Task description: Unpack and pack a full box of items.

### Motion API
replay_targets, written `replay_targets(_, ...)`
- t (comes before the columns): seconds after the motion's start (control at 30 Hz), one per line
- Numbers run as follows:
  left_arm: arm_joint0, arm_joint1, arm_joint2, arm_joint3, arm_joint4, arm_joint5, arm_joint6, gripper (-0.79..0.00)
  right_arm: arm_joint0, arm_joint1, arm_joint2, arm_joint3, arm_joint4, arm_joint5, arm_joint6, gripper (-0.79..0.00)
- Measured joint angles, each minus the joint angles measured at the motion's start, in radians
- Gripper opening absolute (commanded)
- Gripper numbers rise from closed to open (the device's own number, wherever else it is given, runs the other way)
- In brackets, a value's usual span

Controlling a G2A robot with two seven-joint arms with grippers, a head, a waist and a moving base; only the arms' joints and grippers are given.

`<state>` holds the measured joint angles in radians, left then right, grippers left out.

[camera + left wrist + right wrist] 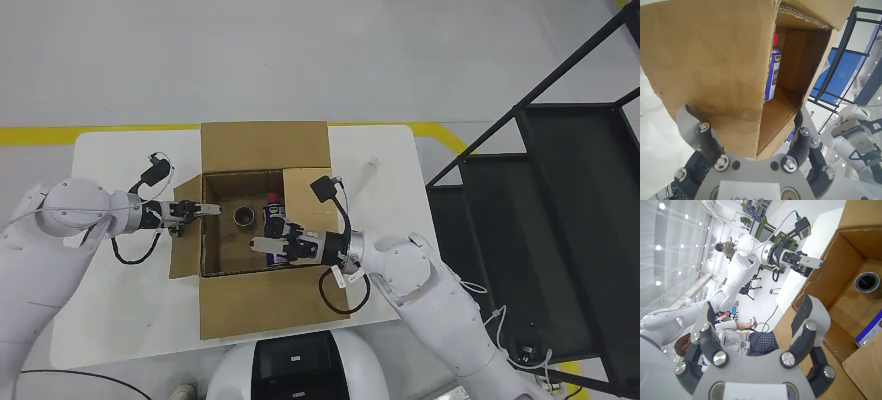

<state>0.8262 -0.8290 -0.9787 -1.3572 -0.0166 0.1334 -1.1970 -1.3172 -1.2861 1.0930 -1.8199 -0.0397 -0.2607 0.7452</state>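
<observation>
Unpacking seems to be under way. The box [265,150] is sitting open on the worktop [390,210]. The left hand [744,121] is hanging spread astride the side flap, not pinching it. The right hand [757,313], also spread and empty, is hovering over the opening, with the spray can [869,330] just beside its fingertips and a dark cylinder [866,283] farther ahead. Next, I'd guess, it needs to dip down and close around the can.

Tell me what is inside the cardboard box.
Inside the box are a blue spray can with a red cap and a dark metal-rimmed cylinder. The right claw hangs over the near part, so the floor there is hidden.
</observation>
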Motion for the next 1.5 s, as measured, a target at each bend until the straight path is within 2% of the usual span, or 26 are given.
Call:
replay_targets(0.73,-0.084,-0.049,0.092,0.057,0.018,-0.02,-0.017,0.0,0.001,0.013,-0.008,0.002,0.007,0.004,-0.012,0.0)
replay_targets(0.83,-0.088,-0.048,0.075,0.067,0.006,-0.03,-0.01,0.0,0.002,0.015,-0.008,0.002,0.01,0.005,-0.01,0.0)
replay_targets(1.0,-0.061,-0.023,-0.013,0.062,-0.026,-0.054,-0.01,0.0,0.007,0.018,-0.01,0.004,0.016,0.005,-0.005,0.0)
replay_targets(1.13,-0.012,0.005,-0.112,0.004,-0.068,-0.088,-0.022,0.0,0.012,0.019,-0.014,0.004,0.018,0.005,-0.001,0.0)
replay_targets(1.3,0.067,0.036,-0.245,-0.142,-0.136,-0.143,-0.041,0.0,0.012,0.022,-0.01,-0.001,0.024,0.004,-0.006,0.0)
replay_targets(1.4,0.104,0.047,-0.292,-0.257,-0.148,-0.144,-0.045,0.0,0.0,0.027,0.012,-0.011,0.03,-0.002,-0.014,0.0)
replay_targets(1.5,0.117,0.048,-0.295,-0.357,-0.156,-0.133,-0.054,0.0,-0.023,0.034,0.043,-0.029,0.04,-0.01,-0.023,0.0)
